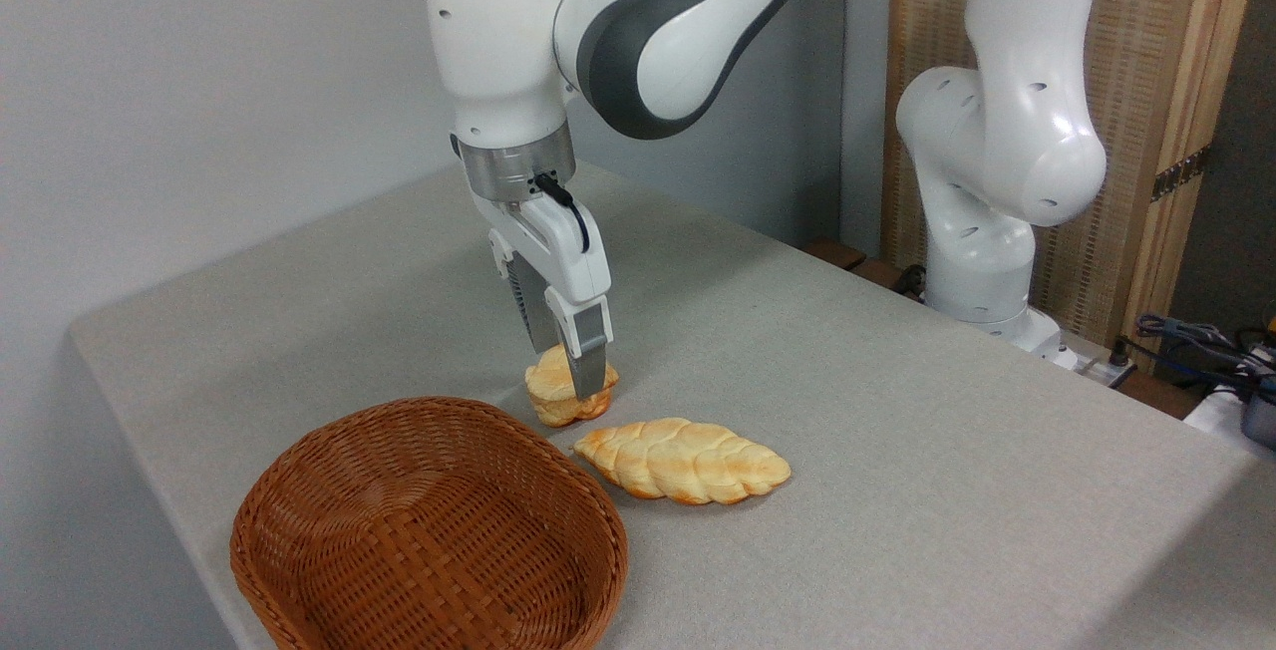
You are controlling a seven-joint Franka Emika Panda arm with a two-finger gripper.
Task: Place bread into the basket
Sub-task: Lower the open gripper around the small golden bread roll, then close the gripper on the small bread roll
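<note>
The bread [553, 403], a small lumpy roll with a pale top and golden edges, lies on the grey table just behind the basket's far rim. My gripper [568, 369] hangs straight down over it, open, one finger in front of the roll and one behind, the tips down at the level of its top. The front finger [592, 363] hides the roll's right part. The basket [439, 413], an oval reddish-brown wicker one, stands at the front left with nothing in it.
A longer braided loaf [683, 461] lies just right of the roll and close to the basket. A second white robot arm stands at the back right, with cables [1196, 341] beyond it. The table's left edge [140, 431] runs near the basket.
</note>
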